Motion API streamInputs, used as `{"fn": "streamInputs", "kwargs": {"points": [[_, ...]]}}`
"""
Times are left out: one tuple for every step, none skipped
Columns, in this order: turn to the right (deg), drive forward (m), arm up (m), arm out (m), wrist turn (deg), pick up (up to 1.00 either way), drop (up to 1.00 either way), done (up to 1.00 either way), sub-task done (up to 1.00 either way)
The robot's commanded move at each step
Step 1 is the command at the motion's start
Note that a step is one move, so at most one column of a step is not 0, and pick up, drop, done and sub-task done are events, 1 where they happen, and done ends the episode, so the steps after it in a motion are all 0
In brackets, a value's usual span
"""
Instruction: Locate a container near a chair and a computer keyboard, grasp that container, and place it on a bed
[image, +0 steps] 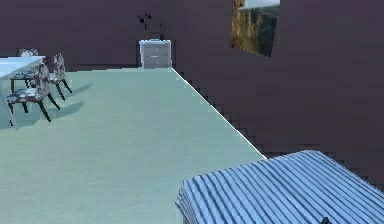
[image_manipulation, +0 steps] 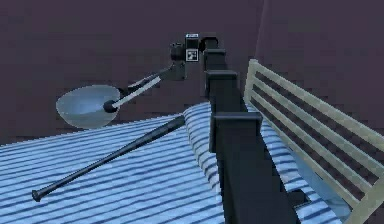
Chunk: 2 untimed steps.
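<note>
Jaws hold the grey bowl-shaped container (image_manipulation: 88, 107); it hangs off the thin fingers (image_manipulation: 145, 85), above the striped bed (image_manipulation: 90, 190) and clear of its cover. Dark bat (image_manipulation: 110, 157) lies on the bed, below the container; pale slatted headboard (image_manipulation: 310, 120) at the bed's end; chairs (image: 35, 95) and a white cabinet (image: 155, 53) stand well apart from the bed.

**Cloth, wood and dark matt parts**

The bed cover (image_manipulation: 100, 170) looks to me like soft striped cloth, a little wrinkled. The headboard (image_manipulation: 310, 110) is pale wood, smooth and matt. The bowl (image_manipulation: 85, 110) has a smooth grey surface with faint shine, perhaps metal. The bat (image_manipulation: 110, 158) is dark and matt, as is my arm (image_manipulation: 240, 140). The floor (image: 100, 130) is smooth, without gloss.
</note>
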Motion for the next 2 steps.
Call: {"fn": "streamInputs", "kwargs": {"points": [[0.0,0.00,0.00,0.00,33.0,0.00,0.00,0.00,0.00],[0.0,0.00,-0.22,0.00,0.0,0.00,0.00,0.00,0.00]]}}
